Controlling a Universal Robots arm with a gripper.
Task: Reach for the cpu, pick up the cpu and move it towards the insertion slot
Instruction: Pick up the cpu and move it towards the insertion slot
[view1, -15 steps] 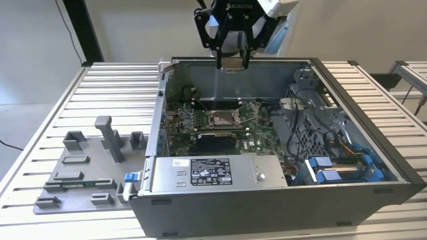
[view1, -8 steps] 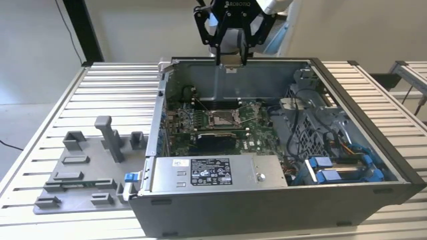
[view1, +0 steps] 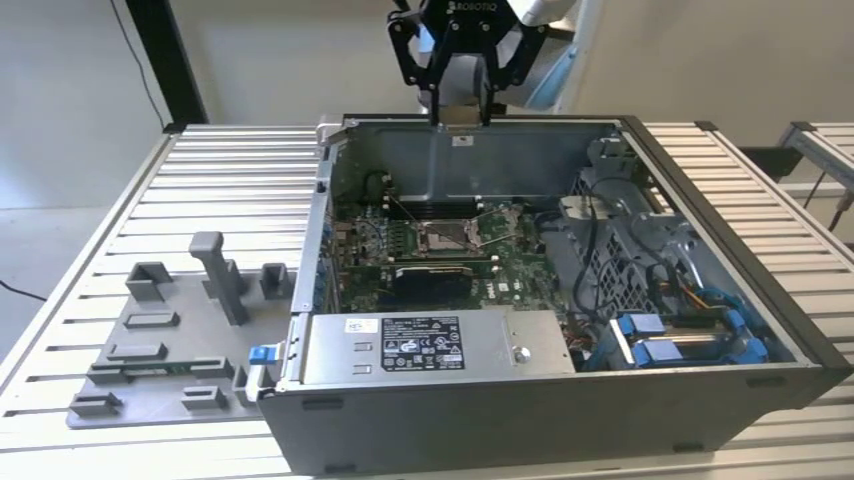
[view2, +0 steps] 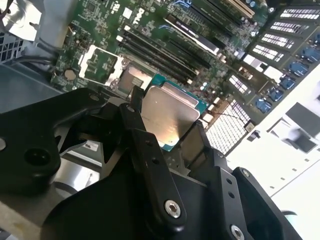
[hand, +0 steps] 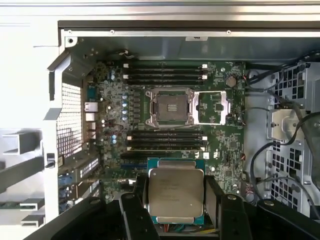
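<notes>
My gripper (hand: 176, 202) is shut on the cpu (hand: 176, 192), a flat square chip with a pale metal top and a green rim, pinched at two opposite edges by the black fingers (view2: 142, 137). In the exterior view the gripper (view1: 458, 112) hangs above the back wall of the open computer case, well above the board. The insertion slot (hand: 169, 106) lies below on the green motherboard, a shiny metal frame with a brownish centre and its load plate (hand: 212, 107) flipped open beside it. Both wrist views show the slot (view2: 133, 80) apart from the chip (view2: 170, 117). In the exterior view the slot (view1: 441, 236) sits mid-board.
The open case (view1: 334, 200) lies on a slatted metal table (view1: 214, 180). A grey fixture plate with upright blocks (view1: 220, 275) sits at the exterior view's left. A power supply (view1: 420, 345) fills the front; cables and a drive cage (view1: 627, 230) crowd the right. Memory slots (hand: 165, 72) flank the socket.
</notes>
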